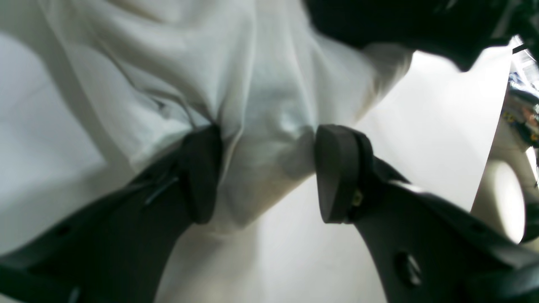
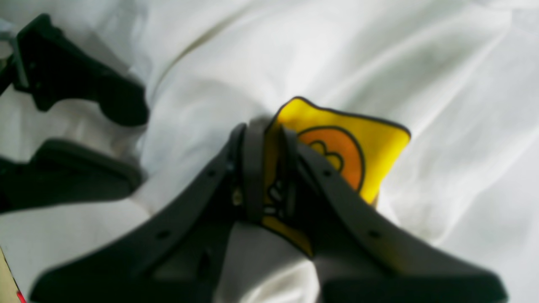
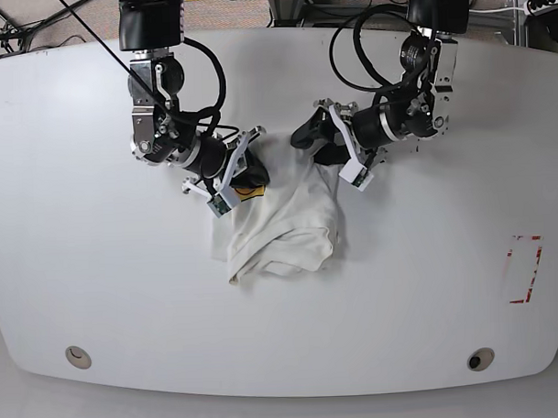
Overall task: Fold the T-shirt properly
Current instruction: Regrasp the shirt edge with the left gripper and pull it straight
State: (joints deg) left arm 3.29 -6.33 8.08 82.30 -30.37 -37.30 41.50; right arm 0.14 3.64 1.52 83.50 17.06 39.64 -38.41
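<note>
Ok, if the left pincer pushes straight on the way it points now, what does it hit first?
Most likely the T-shirt: white cloth is already bunched between the left pincer pads, jaws apart. Beyond it, depth is unclear.

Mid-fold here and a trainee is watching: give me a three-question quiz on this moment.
1. True or false: the right gripper has its fingers closed on the yellow-orange printed part of the T-shirt.
2. Multiple choice: the left gripper fingers are (A) pressed flat together with nothing between them, (B) apart with white cloth bunched between them, (C) holding a red marker.
3. Fill in: in the base view the T-shirt lies in a crumpled ____ on the white table, between the two arms.

Key: 1 true; 2 B; 3 heap.
</note>
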